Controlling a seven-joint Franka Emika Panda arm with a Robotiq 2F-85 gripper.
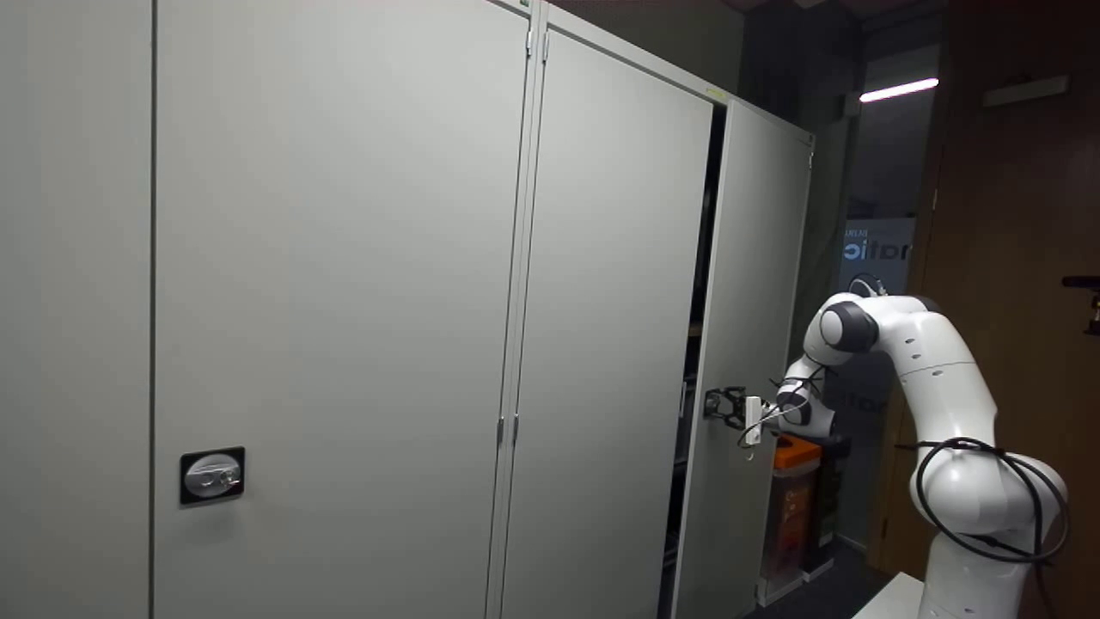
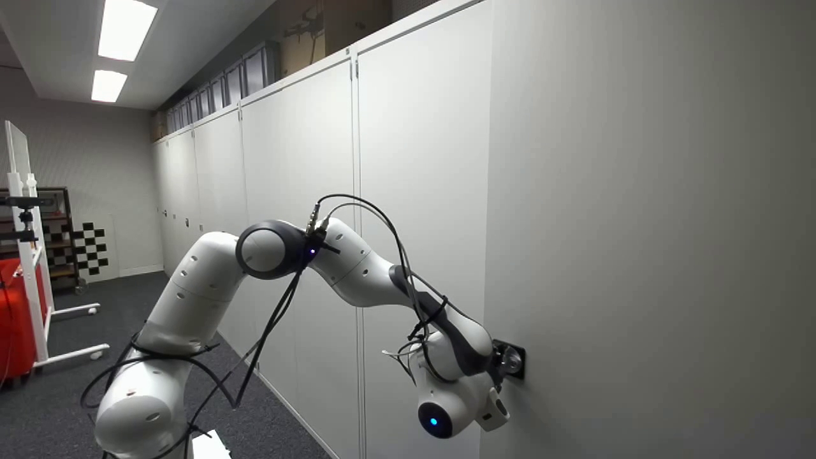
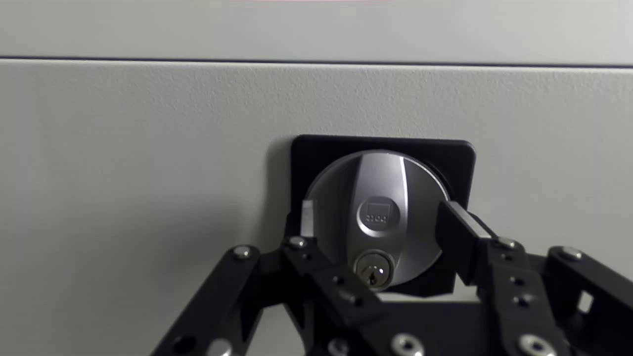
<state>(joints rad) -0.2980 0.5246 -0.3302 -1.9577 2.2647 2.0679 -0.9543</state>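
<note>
A round silver lock knob (image 3: 379, 168) with a raised middle bar and a keyhole sits on a black square plate (image 3: 457, 158). It is mounted on a pale grey cabinet door (image 3: 148, 148). My gripper (image 3: 378, 212) is open, with one black finger at each side of the knob. I cannot tell whether the fingers touch it. In both exterior views the gripper (image 1: 729, 406) is at the door's knob (image 2: 511, 361). The cabinet door (image 1: 756, 258) stands slightly ajar in an exterior view, with a dark gap showing shelves beside its edge.
A neighbouring cabinet door has its own lock knob (image 1: 212, 475). An orange-topped bin (image 1: 797, 453) stands behind the arm near a brown door (image 1: 1014, 258). Grey boxes (image 2: 255, 69) sit on the cabinets. A white wheeled stand (image 2: 38, 268) and a red object (image 2: 16, 325) are behind the robot.
</note>
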